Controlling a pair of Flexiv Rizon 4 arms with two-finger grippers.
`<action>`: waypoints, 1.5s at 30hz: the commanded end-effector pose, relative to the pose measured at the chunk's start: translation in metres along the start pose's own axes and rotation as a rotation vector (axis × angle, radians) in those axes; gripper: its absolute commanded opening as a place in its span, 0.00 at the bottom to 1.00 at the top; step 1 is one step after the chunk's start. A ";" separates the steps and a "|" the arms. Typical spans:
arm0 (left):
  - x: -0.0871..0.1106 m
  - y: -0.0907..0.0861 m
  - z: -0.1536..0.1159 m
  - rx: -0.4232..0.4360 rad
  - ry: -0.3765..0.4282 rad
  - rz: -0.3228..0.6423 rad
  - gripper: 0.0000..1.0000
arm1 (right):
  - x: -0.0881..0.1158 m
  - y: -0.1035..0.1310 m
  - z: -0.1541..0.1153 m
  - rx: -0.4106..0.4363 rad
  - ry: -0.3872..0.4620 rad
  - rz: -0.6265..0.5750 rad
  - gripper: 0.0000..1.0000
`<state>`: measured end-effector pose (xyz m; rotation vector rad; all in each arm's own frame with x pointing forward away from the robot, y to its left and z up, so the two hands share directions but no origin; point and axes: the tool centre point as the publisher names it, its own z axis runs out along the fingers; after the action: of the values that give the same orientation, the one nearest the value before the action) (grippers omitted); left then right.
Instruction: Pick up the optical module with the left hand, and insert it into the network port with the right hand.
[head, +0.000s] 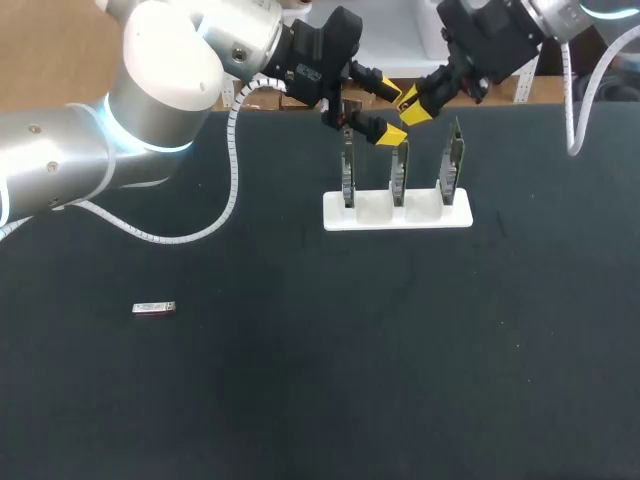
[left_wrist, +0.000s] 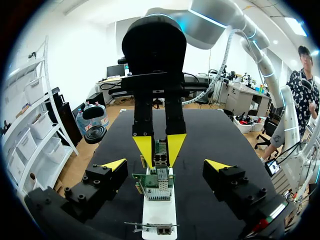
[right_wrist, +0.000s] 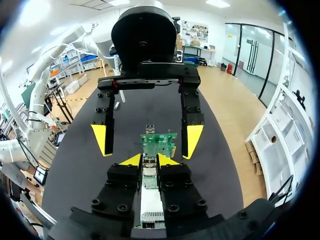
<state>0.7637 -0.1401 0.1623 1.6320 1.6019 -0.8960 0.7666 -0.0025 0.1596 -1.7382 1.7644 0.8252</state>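
Note:
My right gripper (right_wrist: 149, 160) is shut on a silver optical module (right_wrist: 149, 177), held end-on against the port of the middle green card (right_wrist: 159, 142). In the head view that gripper (head: 415, 108) hangs over the back of the white card stand (head: 397, 212). Facing it, my left gripper (left_wrist: 166, 165) stands wide open and holds nothing; its yellow tips flank the right gripper (left_wrist: 160, 145) and the card (left_wrist: 152, 186). From above, the left gripper (head: 390, 112) is just left of the right one. A second module (head: 153, 308) lies flat on the mat at the left.
The white stand holds three upright cards: left (head: 347, 172), middle (head: 399, 170), right (head: 453, 160). The black mat (head: 330, 380) covers the table in front of the stand. The left arm's white cable (head: 232, 180) loops down over the mat.

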 end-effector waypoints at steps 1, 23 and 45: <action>0.000 0.000 0.000 0.001 -0.001 0.002 1.00 | 0.001 -0.002 0.002 -0.007 0.000 0.002 0.00; 0.000 0.000 0.000 0.001 -0.001 0.002 1.00 | 0.002 -0.001 -0.002 -0.003 -0.032 0.023 1.00; 0.000 0.000 0.000 0.001 -0.001 0.002 1.00 | 0.008 0.009 -0.025 -0.003 -0.221 0.035 1.00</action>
<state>0.7640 -0.1400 0.1624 1.6332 1.6013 -0.8975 0.7618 -0.0255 0.1707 -1.5580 1.6519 0.9997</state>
